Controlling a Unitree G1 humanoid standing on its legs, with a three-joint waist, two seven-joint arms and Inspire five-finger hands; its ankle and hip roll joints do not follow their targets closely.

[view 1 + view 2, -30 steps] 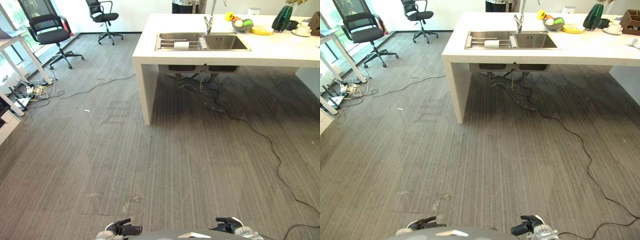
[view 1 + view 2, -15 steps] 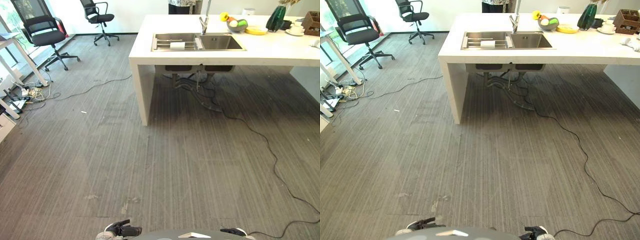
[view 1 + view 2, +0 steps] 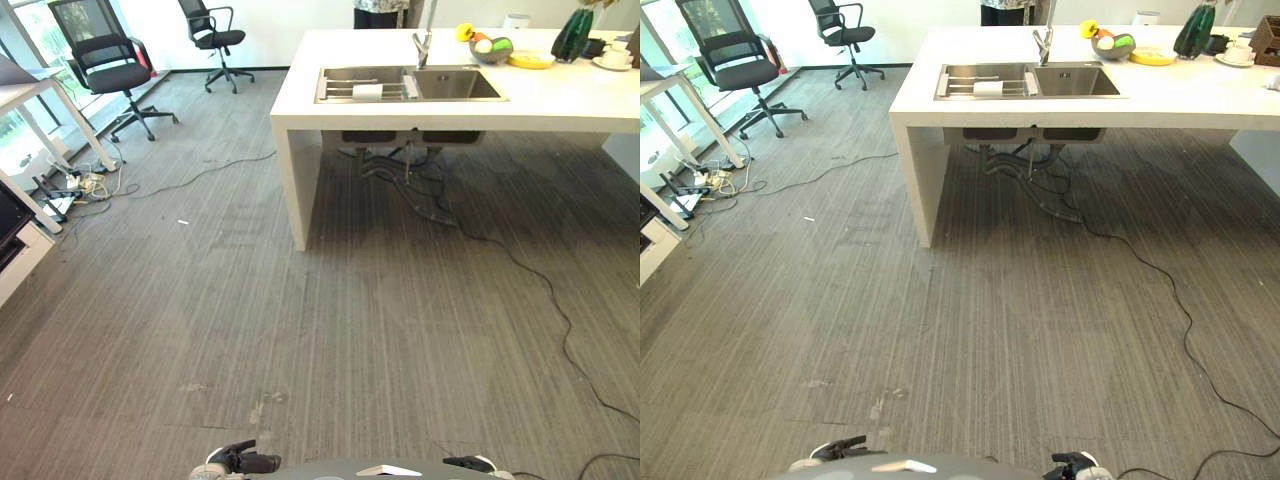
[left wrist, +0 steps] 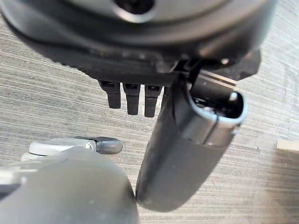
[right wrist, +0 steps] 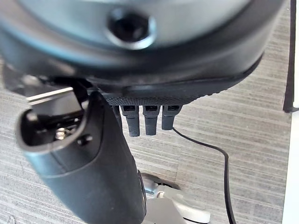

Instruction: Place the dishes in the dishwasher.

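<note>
We stand on grey striped carpet (image 3: 400,330), well back from a white counter (image 3: 560,100) with a steel double sink (image 3: 410,84) set into its top. In the sink's left basin a rack holds a white dish (image 3: 367,91); the faucet (image 3: 424,46) rises behind. Farther along the counter: a fruit bowl (image 3: 490,48), a yellow plate (image 3: 530,61), a dark green vase (image 3: 572,34), and a white cup on a saucer (image 3: 612,58). A person (image 3: 380,14) stands behind the counter, only the torso in frame. Pipes and hoses hang under the sink, and a black cable (image 3: 540,290) trails across the floor between us and the counter. Two black office chairs (image 3: 110,65) stand far left, with a power strip (image 3: 75,185) and cords beneath a desk leg.

Left hand (image 4: 135,95) and right hand (image 5: 147,119) hang low over the carpet, fingers straight and relaxed, holding nothing.
</note>
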